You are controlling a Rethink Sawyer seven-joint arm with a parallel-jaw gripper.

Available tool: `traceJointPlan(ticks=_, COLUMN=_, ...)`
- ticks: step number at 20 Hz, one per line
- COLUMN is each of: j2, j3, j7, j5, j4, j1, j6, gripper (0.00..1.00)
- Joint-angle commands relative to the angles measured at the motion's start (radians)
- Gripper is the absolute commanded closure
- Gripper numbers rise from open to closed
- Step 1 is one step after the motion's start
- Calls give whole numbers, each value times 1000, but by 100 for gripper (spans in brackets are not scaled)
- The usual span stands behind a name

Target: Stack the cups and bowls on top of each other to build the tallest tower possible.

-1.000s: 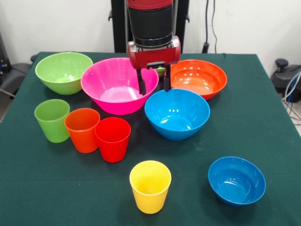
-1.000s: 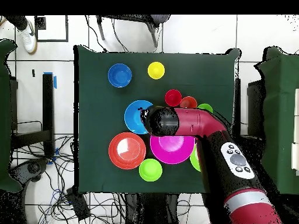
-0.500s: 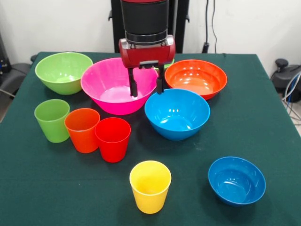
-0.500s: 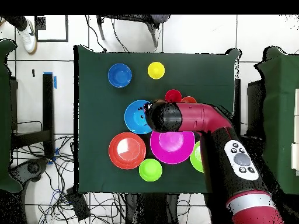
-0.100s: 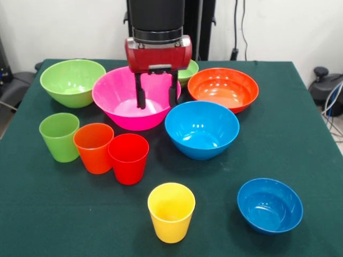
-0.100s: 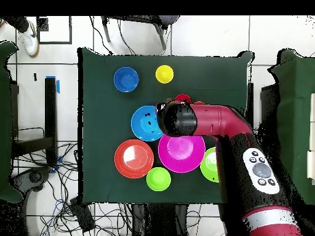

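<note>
Hovering: end effector (image 5: pixel 156 95) fingers apart over gap between red cup and big blue bowl | big blue bowl (image 5: pixel 201 130) beside, empty | no readable labels

Cups: four tapered plastic tumblers, upright, unstacked; light-green cup (image 5: pixel 59 136), orange cup (image 5: pixel 93 147) and red cup (image 5: pixel 128 158) touching in a row toward the table's left edge; yellow cup (image 5: pixel 171 211) alone by the near edge.
Bowls: six glossy, upright, none stacked; big pink bowl (image 5: pixel 120 101), big blue bowl (image 5: pixel 202 129), wide orange bowl (image 5: pixel 223 89) mid-table; big light-green bowl (image 5: pixel 72 81) far-left corner; small light-green bowl (image 5: pixel 188 69) far edge; small blue bowl (image 5: pixel 269 205) near-right.
</note>
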Motion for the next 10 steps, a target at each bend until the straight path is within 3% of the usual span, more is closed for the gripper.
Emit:
traceJointPlan(ticks=1, j2=25, j3=47, j7=-134, j5=-83, j4=-70, j1=-31, j6=71, gripper=0)
traceJointPlan(ticks=10, j2=90, j3=34, j7=-155, j5=-120, j4=-98, j1=-50, j6=72, gripper=0)
